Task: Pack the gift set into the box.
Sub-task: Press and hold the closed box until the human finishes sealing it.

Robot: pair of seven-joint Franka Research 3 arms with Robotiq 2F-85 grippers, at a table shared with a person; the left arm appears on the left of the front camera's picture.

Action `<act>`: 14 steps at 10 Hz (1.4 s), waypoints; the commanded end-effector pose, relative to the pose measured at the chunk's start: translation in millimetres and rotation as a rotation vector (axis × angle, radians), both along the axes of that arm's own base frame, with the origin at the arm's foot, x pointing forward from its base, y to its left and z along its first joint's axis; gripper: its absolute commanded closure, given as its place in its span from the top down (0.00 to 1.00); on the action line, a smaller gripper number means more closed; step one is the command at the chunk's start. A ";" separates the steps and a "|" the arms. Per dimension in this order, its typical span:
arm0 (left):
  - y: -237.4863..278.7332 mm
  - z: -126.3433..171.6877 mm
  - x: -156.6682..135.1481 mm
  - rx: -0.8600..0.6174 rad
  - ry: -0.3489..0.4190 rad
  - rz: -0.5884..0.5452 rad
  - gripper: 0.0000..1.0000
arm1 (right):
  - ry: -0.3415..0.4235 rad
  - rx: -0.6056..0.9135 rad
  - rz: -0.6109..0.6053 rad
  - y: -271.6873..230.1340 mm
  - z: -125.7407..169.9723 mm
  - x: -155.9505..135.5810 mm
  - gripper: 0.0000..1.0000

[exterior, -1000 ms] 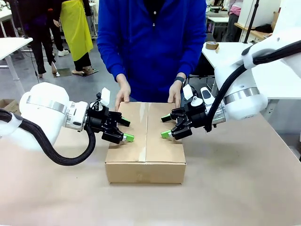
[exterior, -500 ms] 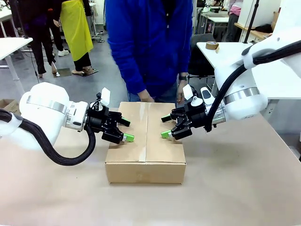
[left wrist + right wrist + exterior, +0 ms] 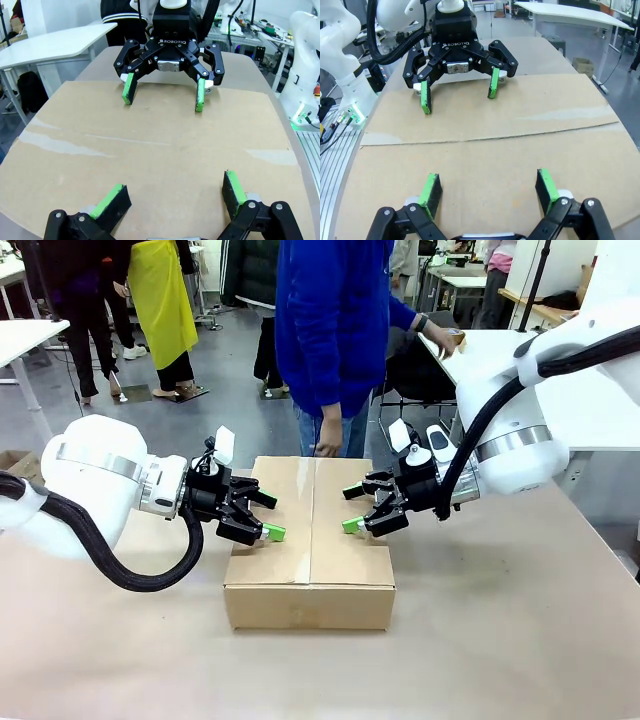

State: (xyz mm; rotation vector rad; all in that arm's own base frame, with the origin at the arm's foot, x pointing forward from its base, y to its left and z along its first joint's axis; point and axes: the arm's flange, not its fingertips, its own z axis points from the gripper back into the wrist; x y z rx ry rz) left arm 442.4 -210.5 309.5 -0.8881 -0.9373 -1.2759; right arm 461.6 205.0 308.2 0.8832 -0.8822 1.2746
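A: Here's the box [image 3: 310, 540], a plain brown carton sitting in the middle of the counter [image 3: 500, 640], its flaps folded flat across the top.

B: And a tool on either side. The left tool [image 3: 268, 515] comes in over the box's left edge, jaws spread wide, gripping nothing.

A: Same on the other side. The right tool [image 3: 350, 508] hangs over the right half of the lid, released, green pads apart and nothing between them.

B: The two face each other across the seam [image 3: 312, 530] between the flaps, with a stretch of bare cardboard between them.

A: From the left wrist, the left tool [image 3: 175, 192] has its pads splayed low over the cardboard [image 3: 150, 150], and the right tool [image 3: 162, 95] faces it at the far edge.

B: Are the pads touching the lid?

A: Can't tell. They're close above it, that's all I'd say.

B: The right wrist mirrors it: the right tool [image 3: 487, 187] is open over the box [image 3: 495, 150], and the left tool [image 3: 458, 92] is opposite, just past the seam.

A: Across the counter, a person [image 3: 335, 330] in blue stands side-on. One hand [image 3: 327, 450] hangs near the box's far edge, and the other reaches towards a neighbouring white table.
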 end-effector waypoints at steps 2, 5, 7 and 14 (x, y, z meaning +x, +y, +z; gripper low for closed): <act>0.2 -2.6 -1.1 0.006 0.004 0.002 1.00 | -0.008 -0.006 0.002 0.3 -2.7 -0.5 1.00; 0.2 -2.6 -1.1 0.006 0.004 0.002 1.00 | -0.008 -0.006 0.002 0.3 -2.7 -0.5 1.00; 0.2 -2.6 -1.1 0.006 0.004 0.002 1.00 | -0.008 -0.006 0.002 0.3 -2.7 -0.5 1.00; 0.2 -2.6 -1.1 0.006 0.004 0.002 1.00 | -0.008 -0.006 0.002 0.3 -2.7 -0.5 1.00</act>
